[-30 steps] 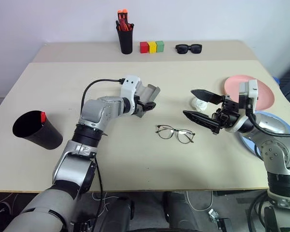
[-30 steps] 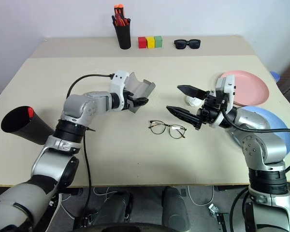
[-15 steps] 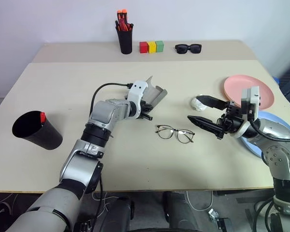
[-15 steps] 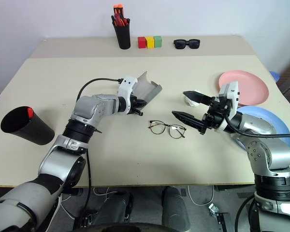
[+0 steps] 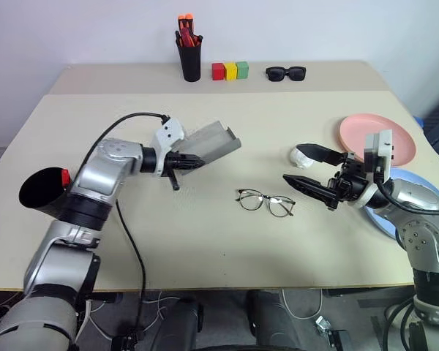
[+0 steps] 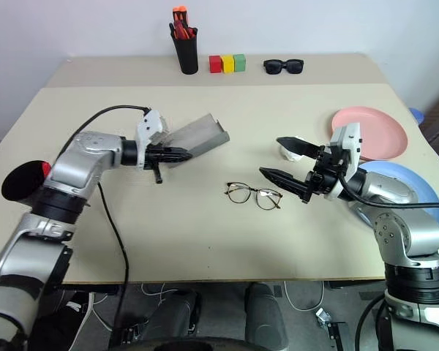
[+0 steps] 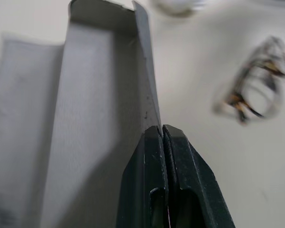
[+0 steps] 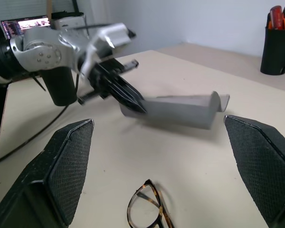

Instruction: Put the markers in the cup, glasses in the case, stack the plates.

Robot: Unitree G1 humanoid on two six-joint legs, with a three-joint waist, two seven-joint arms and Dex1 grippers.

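Jaws of the left gripper are clenched on one thin wall of the open grey case, whose edge is pinched between the two black fingers as seen from the left wrist. Held this way, the case stands tilted at the middle-left of the tabletop, with its free end pointing right and far; whether its underside touches the surface cannot be told. Jaws of the right gripper are spread wide and grasp nothing, pointing left and level above the tabletop, just right of the glasses.

The glasses lie flat and folded near the middle of the tabletop, between the two grippers and nearer than the case, apart from both. A small white object rests beside the right gripper's far finger. On the right side lies the pink plate, with the blue plate just nearer, partly covered by the right arm; the two are side by side, not stacked.

At the left edge the black cup stands upright with a red-orange marker showing inside its mouth. Along the far edge stand a narrow black pen holder with orange-capped pens, three coloured blocks in red, yellow and green, and black sunglasses.
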